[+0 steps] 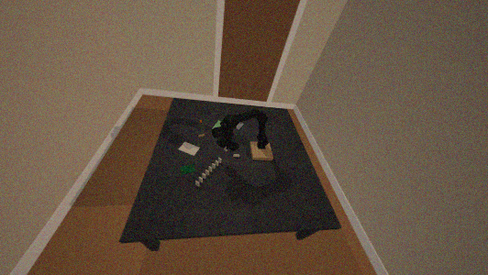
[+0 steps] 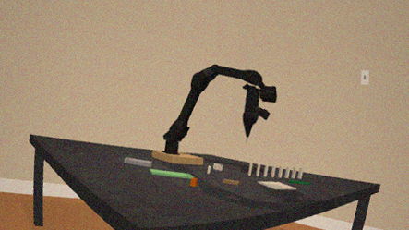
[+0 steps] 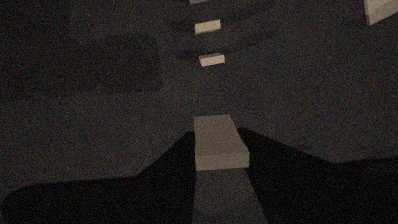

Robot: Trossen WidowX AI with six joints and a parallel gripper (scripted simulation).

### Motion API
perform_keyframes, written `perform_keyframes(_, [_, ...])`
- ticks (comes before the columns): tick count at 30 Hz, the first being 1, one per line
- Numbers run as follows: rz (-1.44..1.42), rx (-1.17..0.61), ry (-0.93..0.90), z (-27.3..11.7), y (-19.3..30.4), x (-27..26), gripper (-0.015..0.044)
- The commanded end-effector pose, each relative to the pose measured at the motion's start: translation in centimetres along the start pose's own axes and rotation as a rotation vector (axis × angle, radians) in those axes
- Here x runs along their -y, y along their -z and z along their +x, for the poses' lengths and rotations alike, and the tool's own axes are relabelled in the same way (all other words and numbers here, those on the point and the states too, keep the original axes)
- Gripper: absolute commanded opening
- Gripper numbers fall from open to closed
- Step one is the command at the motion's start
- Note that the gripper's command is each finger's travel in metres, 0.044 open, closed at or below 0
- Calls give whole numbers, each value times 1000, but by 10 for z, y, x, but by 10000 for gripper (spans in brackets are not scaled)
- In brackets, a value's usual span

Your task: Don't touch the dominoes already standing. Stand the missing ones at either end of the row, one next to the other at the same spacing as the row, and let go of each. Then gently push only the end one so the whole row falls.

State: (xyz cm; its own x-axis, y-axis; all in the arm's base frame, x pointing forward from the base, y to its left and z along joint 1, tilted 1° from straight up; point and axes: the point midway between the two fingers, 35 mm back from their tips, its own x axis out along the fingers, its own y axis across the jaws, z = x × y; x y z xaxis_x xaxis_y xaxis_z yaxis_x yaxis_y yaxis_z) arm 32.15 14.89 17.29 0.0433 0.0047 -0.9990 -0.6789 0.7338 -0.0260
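Note:
My gripper (image 2: 247, 134) (image 3: 215, 136) is shut on a pale domino (image 3: 219, 136) and holds it high above the dark table (image 2: 104, 182). In the top view the gripper (image 1: 228, 146) hangs over the table just beyond the upper end of the row. The row of standing dominoes (image 1: 208, 170) (image 2: 274, 171) runs in a straight line; in the wrist view its nearest pieces (image 3: 212, 60) show ahead of the held one. Two loose dominoes (image 2: 217, 166) lie flat between the row and the arm's base; one of them shows in the top view (image 1: 236, 155).
The arm stands on a wooden base (image 1: 261, 152) (image 2: 181, 159). A green bar (image 2: 170, 174), an orange cube (image 2: 193, 181), a grey bar (image 2: 137, 162), a tan piece (image 2: 231, 182), a white card (image 1: 189, 148) (image 2: 277, 185) and a green flat piece (image 1: 187, 169) lie around the row.

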Motion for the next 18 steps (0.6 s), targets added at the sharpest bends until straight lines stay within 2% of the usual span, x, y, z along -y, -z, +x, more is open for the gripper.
perform_keyframes(1, [-111,3,-5,-1,1,16,107])
perform_keyframes(8, [-111,3,-5,2,1,16,107])
perform_keyframes(18, [-111,4,-5,47,-6,18,107])
